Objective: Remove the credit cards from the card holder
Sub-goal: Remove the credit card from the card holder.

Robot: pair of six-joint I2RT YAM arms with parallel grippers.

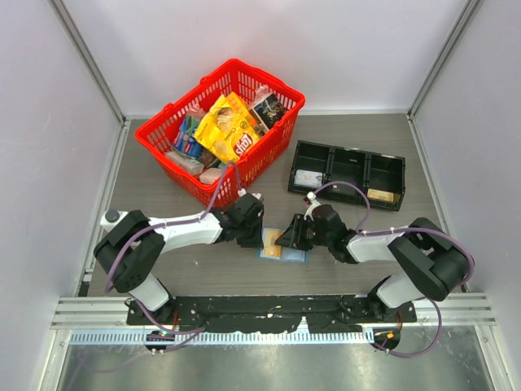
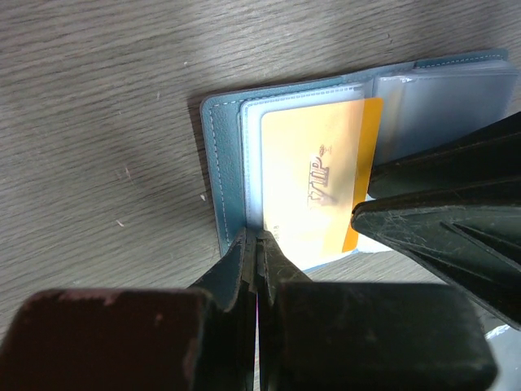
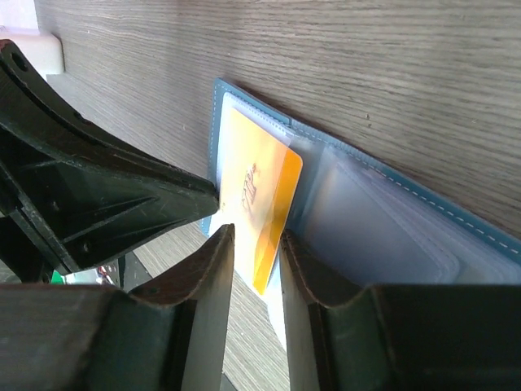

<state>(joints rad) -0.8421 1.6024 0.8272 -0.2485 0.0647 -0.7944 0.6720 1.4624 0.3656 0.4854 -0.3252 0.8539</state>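
The blue card holder point(image 1: 291, 255) lies open and flat on the table between my two grippers. A tan-gold credit card point(image 1: 271, 241) marked "VIP" sticks partly out of its left clear pocket toward the spine. In the left wrist view the card point(image 2: 313, 171) lies on the holder point(image 2: 224, 163). My left gripper point(image 2: 256, 238) is shut, its tips pressed on the holder's near edge. My right gripper point(image 3: 256, 240) is open a little. Its fingers stand on either side of the card's point(image 3: 260, 187) free end, with gaps showing. The holder's right pockets point(image 3: 391, 228) look empty.
A red basket point(image 1: 244, 63) full of packaged goods stands at the back left. A black three-compartment tray point(image 1: 350, 152) stands at the back right, with a pale card point(image 1: 308, 177) in its left compartment and a tan card point(image 1: 383, 194) in its right one.
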